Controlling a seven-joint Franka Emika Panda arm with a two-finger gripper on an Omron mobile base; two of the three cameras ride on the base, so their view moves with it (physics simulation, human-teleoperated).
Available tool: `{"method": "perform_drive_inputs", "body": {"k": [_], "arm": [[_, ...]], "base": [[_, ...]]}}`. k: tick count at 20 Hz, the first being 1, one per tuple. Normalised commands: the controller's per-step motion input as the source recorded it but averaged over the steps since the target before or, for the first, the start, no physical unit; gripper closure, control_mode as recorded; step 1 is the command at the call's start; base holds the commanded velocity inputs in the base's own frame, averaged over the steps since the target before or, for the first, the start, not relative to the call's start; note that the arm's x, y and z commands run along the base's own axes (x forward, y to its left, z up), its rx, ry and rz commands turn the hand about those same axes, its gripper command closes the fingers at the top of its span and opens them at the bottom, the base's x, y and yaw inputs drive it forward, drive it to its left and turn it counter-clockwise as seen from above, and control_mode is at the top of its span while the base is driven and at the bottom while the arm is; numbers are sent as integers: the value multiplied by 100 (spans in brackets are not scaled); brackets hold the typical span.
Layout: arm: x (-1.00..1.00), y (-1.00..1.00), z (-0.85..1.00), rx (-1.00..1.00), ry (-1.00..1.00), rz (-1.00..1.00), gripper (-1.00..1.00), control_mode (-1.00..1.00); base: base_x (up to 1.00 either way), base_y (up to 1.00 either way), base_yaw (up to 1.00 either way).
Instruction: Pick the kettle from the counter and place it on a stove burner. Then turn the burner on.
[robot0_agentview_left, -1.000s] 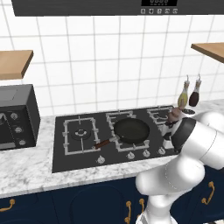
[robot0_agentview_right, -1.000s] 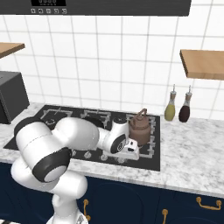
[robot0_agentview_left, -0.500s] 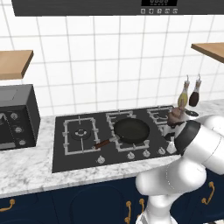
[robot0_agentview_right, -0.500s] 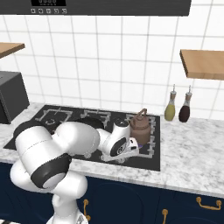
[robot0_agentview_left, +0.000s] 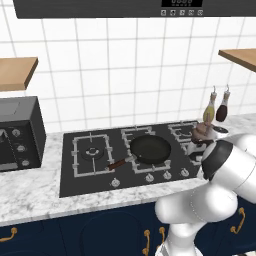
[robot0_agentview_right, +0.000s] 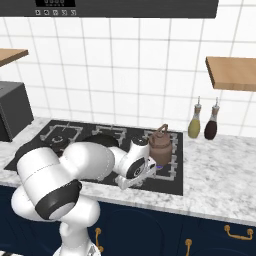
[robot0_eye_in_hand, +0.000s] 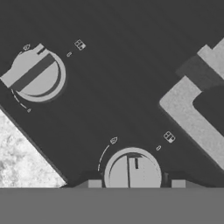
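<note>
Hand view: my pincer (robot0_eye_in_hand: 133, 184) hangs just above the black cooktop (robot0_eye_in_hand: 113, 87), its two tips barely rising at the bottom edge, one on each side of a round silver knob (robot0_eye_in_hand: 132, 168). The tips stand apart with that knob between them, so the pincer is spread, not clenched; whether the tips touch the knob I cannot tell. A second knob (robot0_eye_in_hand: 39, 73) lies toward the upper left, well apart from the first. A grey grate bar (robot0_eye_in_hand: 192, 118) crosses the right side. Marbled counter (robot0_eye_in_hand: 22, 153) shows at the lower left, beyond the cooktop's edge.

Right base view: the kettle (robot0_agentview_right: 160, 145) stands upright on the right-hand burner (robot0_agentview_right: 172, 150), handle raised over its lid. My hand (robot0_agentview_right: 136, 167) is low at the cooktop's front edge, just in front and to the left of the kettle, apart from it. Two bottles, yellow bottle (robot0_agentview_right: 194, 125) and dark bottle (robot0_agentview_right: 212, 126), stand on the counter near the wall, right of the cooktop.

Left base view: a frying pan (robot0_agentview_left: 149, 150) sits on the middle burner, its handle pointing to the front left. The kettle (robot0_agentview_left: 202, 131) shows on the right burner, partly hidden by my arm. A dark oven (robot0_agentview_left: 19, 132) stands on the counter at far left.
</note>
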Motion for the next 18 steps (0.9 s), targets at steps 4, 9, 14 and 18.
{"method": "perform_drive_inputs", "body": {"k": [4, 9, 14, 18], "arm": [[0, 0, -4, -2, 9, 25, 100, -100], [-1, 0, -7, 0, 3, 22, 100, -100], [4, 0, -1, 0, 0, 25, 100, -100], [6, 0, 0, 0, 0, 24, 100, -100]], "base": [[0, 0, 0], [0, 0, 0], [0, 0, 0], [0, 0, 0]]}}
